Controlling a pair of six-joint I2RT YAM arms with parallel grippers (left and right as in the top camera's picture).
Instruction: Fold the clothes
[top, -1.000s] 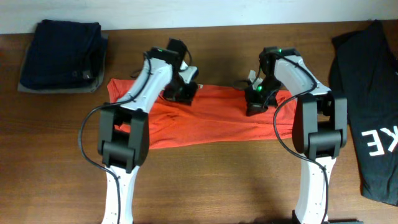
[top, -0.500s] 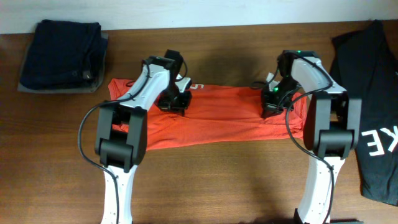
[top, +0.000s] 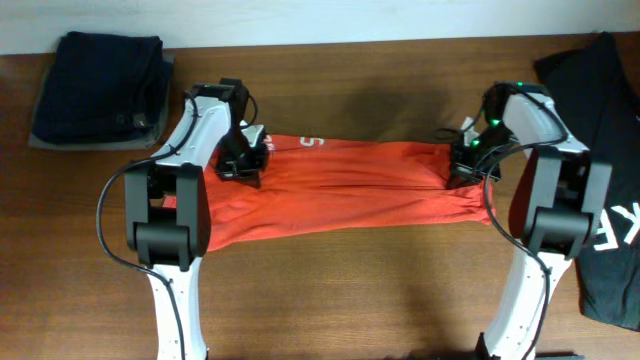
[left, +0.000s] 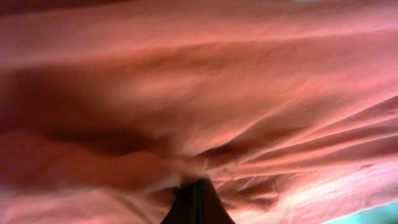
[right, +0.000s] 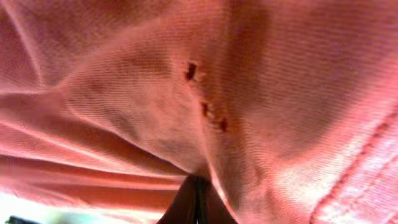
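Red-orange shirt (right: 112, 118) cloth fills nearly the whole frame, pulled into long folds that run from the left edge toward the bottom centre. There the gripper (right: 195, 200) shows as two dark fingertips pressed together, with the cloth gathered into them. A short slanting row of small dark marks (right: 205, 107) sits near the middle, and a stitched seam (right: 357, 180) crosses the lower right corner.
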